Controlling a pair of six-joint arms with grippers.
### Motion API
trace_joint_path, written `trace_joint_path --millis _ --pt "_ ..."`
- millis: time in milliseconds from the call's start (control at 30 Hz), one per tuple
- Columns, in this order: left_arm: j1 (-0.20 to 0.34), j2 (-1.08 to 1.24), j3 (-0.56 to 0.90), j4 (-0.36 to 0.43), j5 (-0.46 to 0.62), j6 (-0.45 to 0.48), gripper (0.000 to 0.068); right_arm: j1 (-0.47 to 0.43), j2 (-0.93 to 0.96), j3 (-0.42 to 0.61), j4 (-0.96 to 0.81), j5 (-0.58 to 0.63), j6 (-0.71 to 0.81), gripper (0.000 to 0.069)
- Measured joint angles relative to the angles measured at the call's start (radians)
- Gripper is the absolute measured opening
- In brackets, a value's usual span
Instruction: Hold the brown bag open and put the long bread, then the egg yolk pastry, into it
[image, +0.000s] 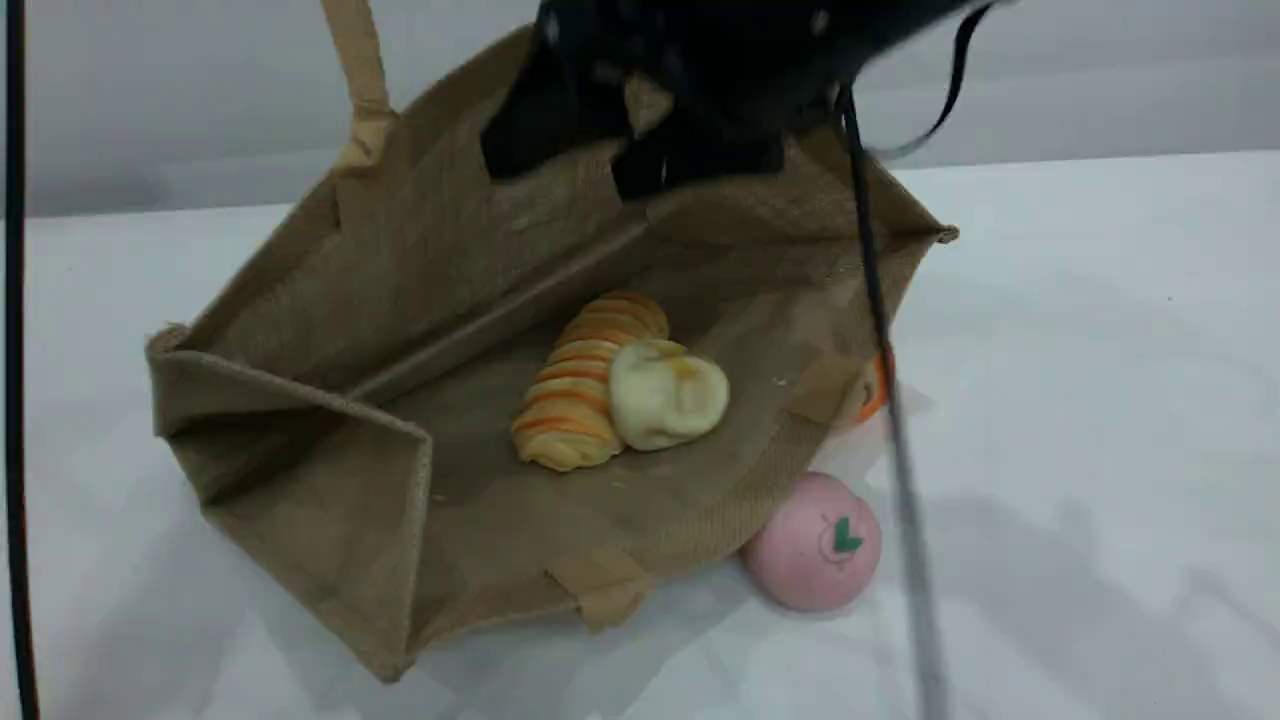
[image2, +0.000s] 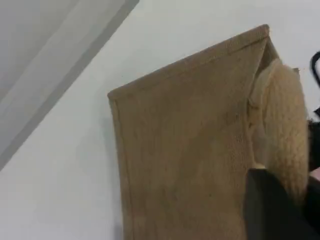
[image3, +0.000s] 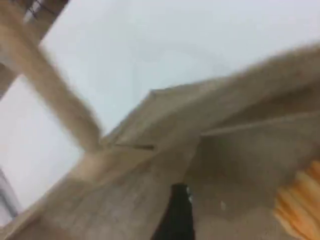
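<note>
The brown bag (image: 330, 300) lay tilted on the white surface (image: 1100, 350) with its mouth toward the scene camera, and both foods were already inside: the long bread (image: 575, 385) rested on the lower wall, and the egg yolk pastry (image: 668, 393) sat touching its right side. The right gripper (image: 650, 140) was a dark blur above the bag's upper rim; its jaws could not be made out, so whether they stood apart or together I cannot tell, though nothing appeared held in them. The left gripper (image2: 272, 207) was pressed together, and in its wrist view it seemed clamped on the beige handle (image2: 285, 130), holding the mouth open. With both items in, the step in hand looked like a clean retreat: the right arm would best lift straight up and back, clear of the rim and handle, so the bag did not tip. A pink ball (image: 815, 540) lay just beside the bag's near edge, and an orange fruit (image: 873, 385) peeked from behind its right side
</note>
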Motion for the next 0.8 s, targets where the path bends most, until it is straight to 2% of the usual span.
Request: trace_joint_path --millis 167,367,600,800 --pt "0.000 0.000 0.000 0.002 0.000 -0.004 0.0094 -0.057 -0.106 0.000 -0.095 0.024 0.074 0.0544" --pt "0.000 0.005 0.000 -0.005 -0.001 -0.014 0.0094 -0.154 -0.249 0.000 -0.258 0.091 0.219 0.0533" --pt "-0.016 0.050 0.079 -0.131 -0.007 -0.056 0.0094 -0.276 -0.430 0.000 -0.468 0.272 0.405 0.0533" --pt "-0.071 0.127 0.227 -0.152 -0.011 -0.058 0.0094 -0.323 -0.580 0.000 -0.645 0.423 0.565 0.0533"
